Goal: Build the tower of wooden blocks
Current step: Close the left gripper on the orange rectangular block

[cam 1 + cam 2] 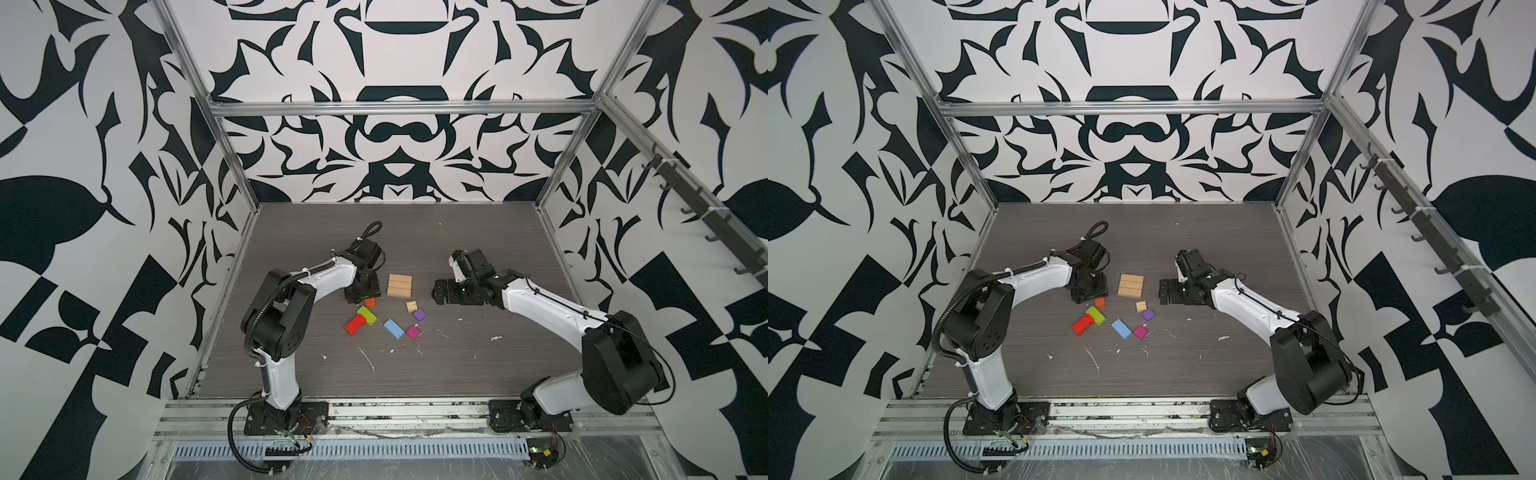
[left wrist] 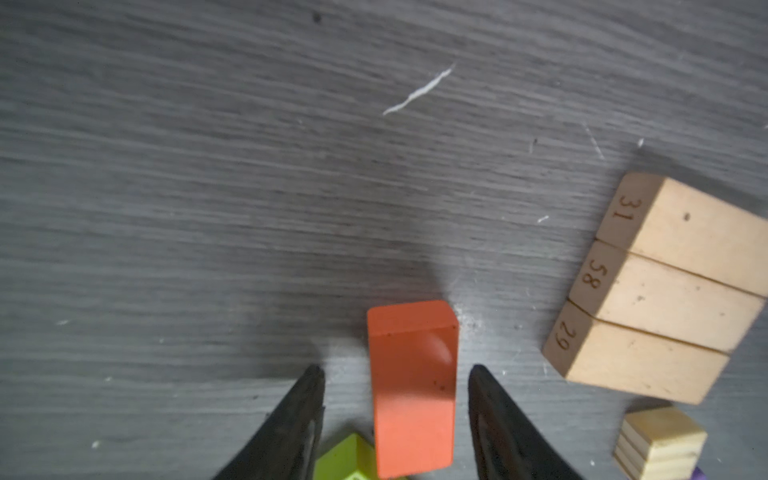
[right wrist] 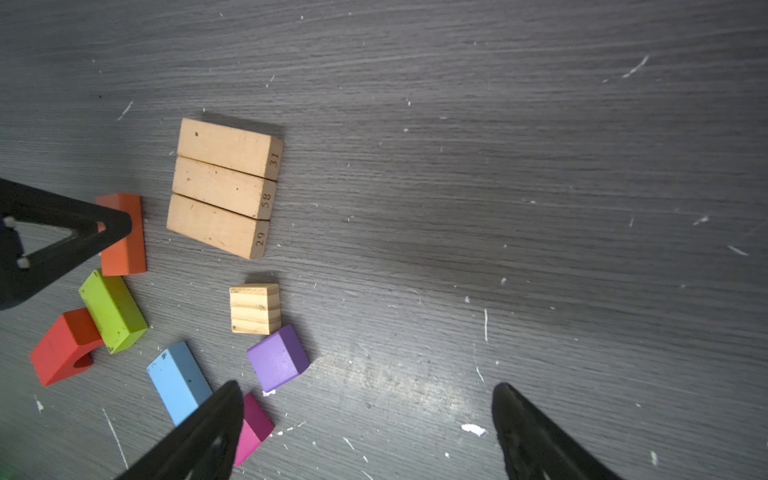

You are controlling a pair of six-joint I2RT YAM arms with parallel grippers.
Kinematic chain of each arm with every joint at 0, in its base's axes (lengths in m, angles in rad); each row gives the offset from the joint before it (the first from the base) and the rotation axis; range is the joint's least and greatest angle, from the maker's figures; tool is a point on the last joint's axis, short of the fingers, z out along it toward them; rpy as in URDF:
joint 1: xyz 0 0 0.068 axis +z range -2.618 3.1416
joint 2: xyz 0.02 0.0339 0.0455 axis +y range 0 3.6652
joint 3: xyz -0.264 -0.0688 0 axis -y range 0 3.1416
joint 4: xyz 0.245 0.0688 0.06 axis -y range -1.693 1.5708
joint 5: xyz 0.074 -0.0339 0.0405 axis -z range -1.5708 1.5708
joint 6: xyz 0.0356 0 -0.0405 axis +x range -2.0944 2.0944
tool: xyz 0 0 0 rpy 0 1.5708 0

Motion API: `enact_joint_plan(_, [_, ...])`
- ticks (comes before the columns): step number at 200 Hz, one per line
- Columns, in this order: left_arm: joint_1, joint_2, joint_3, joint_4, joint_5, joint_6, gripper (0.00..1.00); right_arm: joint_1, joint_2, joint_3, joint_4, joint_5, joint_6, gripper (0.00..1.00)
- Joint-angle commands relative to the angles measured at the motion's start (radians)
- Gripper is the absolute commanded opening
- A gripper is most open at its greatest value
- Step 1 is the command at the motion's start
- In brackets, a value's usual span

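Note:
Three tan oblongs [image 1: 400,285] lie side by side as a flat base on the grey table. Just left of them an orange block [image 2: 411,395] lies between the fingers of my left gripper [image 2: 395,368], with a narrow gap showing on each side, so the jaws are open around it. Loose wood blocks lie in front: lime-green [image 3: 112,309], red [image 3: 62,347], blue [image 3: 178,380], purple cube [image 3: 278,357], magenta cube [image 3: 253,428], tan cube [image 3: 254,308]. My right gripper [image 3: 370,388] hangs wide open over bare table, right of the blocks.
The green block [image 2: 345,457] sits close in front of the orange one, by a left fingertip. Aluminium frame posts and patterned walls enclose the table [image 1: 478,249] on three sides. White scuffs mark the surface.

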Motion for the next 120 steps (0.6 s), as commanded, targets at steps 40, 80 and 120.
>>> enact_joint_plan(40, [-0.025, 0.036, 0.033, -0.053, -0.042, 0.004, 0.53, 0.006, -0.031, 0.023, -0.001, -0.003, -0.002, 0.97])
enact_joint_plan(80, [-0.025, 0.038, 0.031, -0.056, -0.051, 0.004, 0.5, 0.004, -0.03, 0.029, -0.005, -0.005, -0.004, 0.97])
enact_joint_plan(120, [-0.028, 0.053, 0.036, -0.068, -0.06, 0.006, 0.46, 0.004, -0.032, 0.035, -0.008, -0.001, -0.005, 0.96])
